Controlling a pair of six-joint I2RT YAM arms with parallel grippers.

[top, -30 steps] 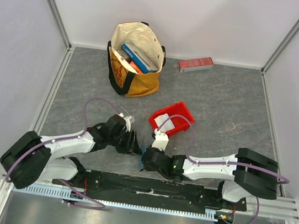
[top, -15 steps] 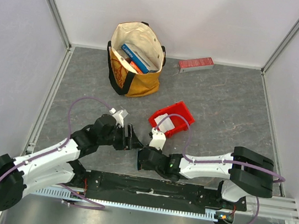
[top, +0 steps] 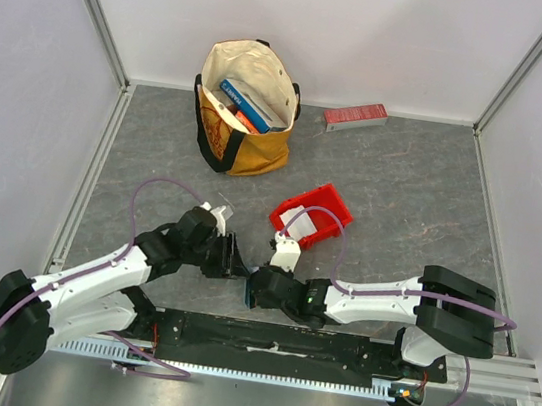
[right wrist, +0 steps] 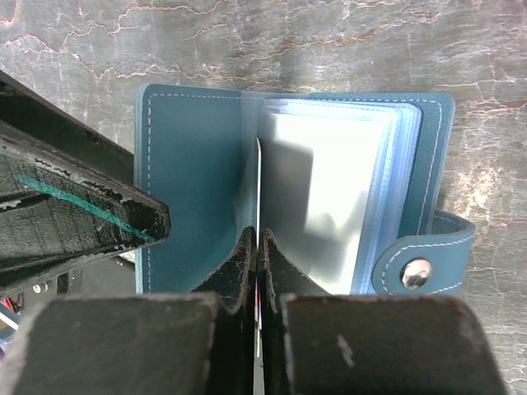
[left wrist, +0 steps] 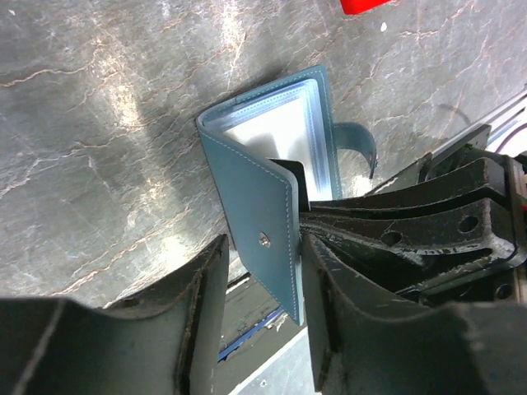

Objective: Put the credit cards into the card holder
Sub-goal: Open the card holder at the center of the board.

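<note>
Grey marbled table (top: 412, 203) w/ white walls (top: 326, 29) on 3 sides, red bin (top: 339, 211) mid-table. Card holder (right wrist: 198, 181) lies at the near edge betw. both grippers, open like a book, one cover raised, long edges in line w/ the right gripper (right wrist: 257, 239), snap tab (right wrist: 416, 267) out sideways. Right gripper is pinched tight on a credit card (right wrist: 258, 181) held edge-on; left gripper (left wrist: 263, 243) straddles the raised cover, jaws apart – can't tell if they grip.
</note>
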